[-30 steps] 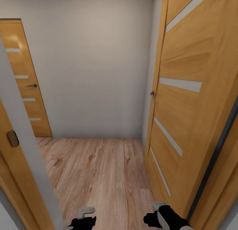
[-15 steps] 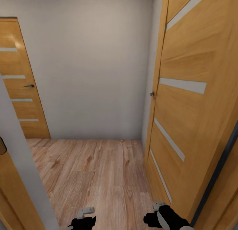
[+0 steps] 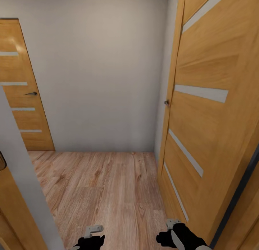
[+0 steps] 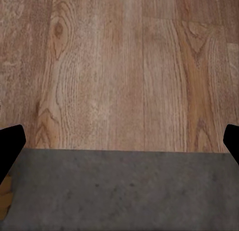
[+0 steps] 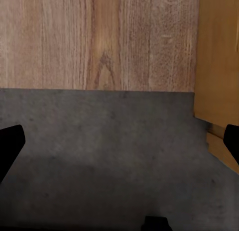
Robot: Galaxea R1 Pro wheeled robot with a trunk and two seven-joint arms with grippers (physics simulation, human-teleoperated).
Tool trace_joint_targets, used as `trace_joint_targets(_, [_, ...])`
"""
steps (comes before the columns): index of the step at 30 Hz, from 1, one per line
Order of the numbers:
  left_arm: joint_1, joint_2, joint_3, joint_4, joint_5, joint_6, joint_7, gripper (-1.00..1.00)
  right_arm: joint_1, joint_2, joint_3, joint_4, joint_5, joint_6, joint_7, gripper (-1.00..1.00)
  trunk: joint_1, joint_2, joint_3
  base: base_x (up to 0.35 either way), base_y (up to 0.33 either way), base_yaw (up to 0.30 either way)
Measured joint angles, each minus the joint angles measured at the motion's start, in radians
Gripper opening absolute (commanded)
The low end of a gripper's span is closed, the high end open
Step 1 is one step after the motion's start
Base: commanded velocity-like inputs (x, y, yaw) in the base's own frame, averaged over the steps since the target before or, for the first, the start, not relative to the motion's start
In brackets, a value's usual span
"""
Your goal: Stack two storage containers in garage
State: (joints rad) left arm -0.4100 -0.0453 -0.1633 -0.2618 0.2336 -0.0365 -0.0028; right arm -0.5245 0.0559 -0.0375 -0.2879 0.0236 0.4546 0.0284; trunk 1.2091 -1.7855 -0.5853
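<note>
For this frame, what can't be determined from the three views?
- Left gripper, head view: cut off by the bottom edge, so its grip can't be judged there. In the left wrist view the dark fingers stand wide apart.
- Right gripper, head view: likewise cut off by the bottom edge.
- Open door, head view: hides whatever lies behind it.
- Far door: cut by the left edge.

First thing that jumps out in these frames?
The big open wooden door with pale glass strips, close along the head view's right. Then a second, closed door at far left beside the bare grey wall, and under both wrists the seam where wood-plank floor meets dark concrete.
</note>
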Motion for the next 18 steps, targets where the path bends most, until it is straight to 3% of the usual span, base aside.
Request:
trace_joint_targets(6, [0.001, -0.001, 0.000, 0.000, 0.000, -0.001, 0.000, 1.00, 0.002, -0.001, 0.000, 0.000, 0.002, -0.029, 0.000, 1.00, 0.000, 0.000, 0.000, 0.001, 0.003, 0.000])
trace_joint_targets(11, [0.001, 0.000, 0.000, 0.000, 0.000, -0.001, 0.000, 1.00, 0.025, -0.016, 0.001, 0.001, 0.001, -0.127, 0.001, 1.00, 0.000, 0.000, 0.000, 0.000, 0.000, 0.000])
trace_joint_targets(18, [0.001, -0.001, 0.000, 0.000, 0.000, -0.001, 0.000, 1.00, 0.030, -0.021, 0.001, 0.002, 0.000, -0.146, 0.001, 1.00, 0.000, 0.000, 0.000, 0.000, 0.000, 0.000])
